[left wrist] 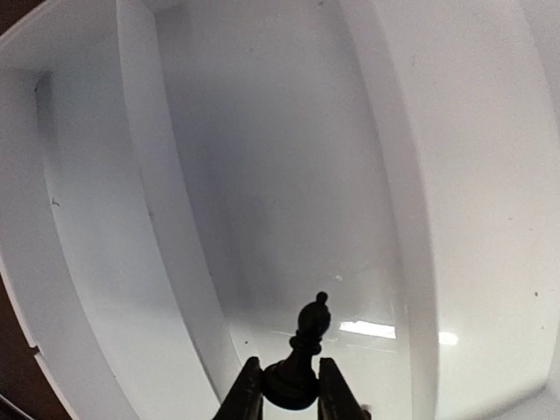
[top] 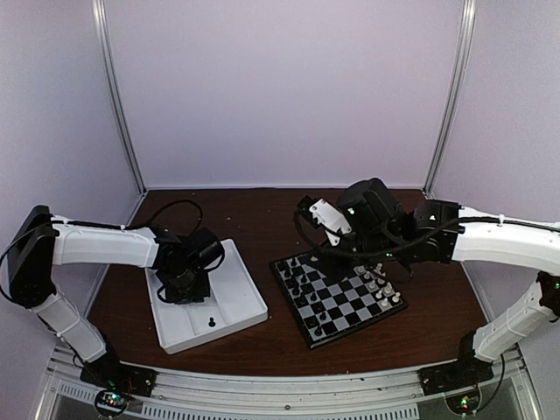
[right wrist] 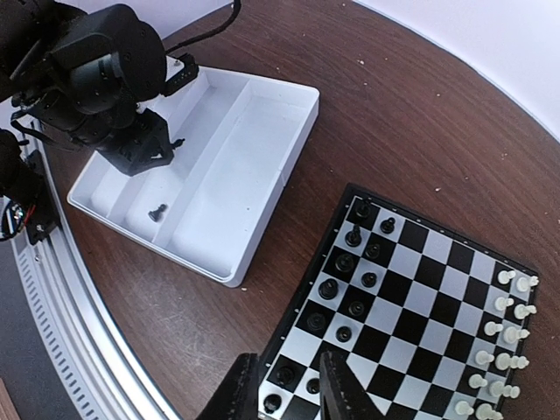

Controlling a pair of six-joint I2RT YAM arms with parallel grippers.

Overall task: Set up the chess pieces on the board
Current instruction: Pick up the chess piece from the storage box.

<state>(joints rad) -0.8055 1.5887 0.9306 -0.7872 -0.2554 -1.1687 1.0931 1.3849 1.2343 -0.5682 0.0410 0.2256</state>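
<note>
Black bishop [left wrist: 308,331] in left gripper [left wrist: 290,372], above the white partitioned tray [left wrist: 490,219]

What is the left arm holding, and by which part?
A tiny black plastic chess piece, pinched at its round base between the left gripper's jaws.
</note>
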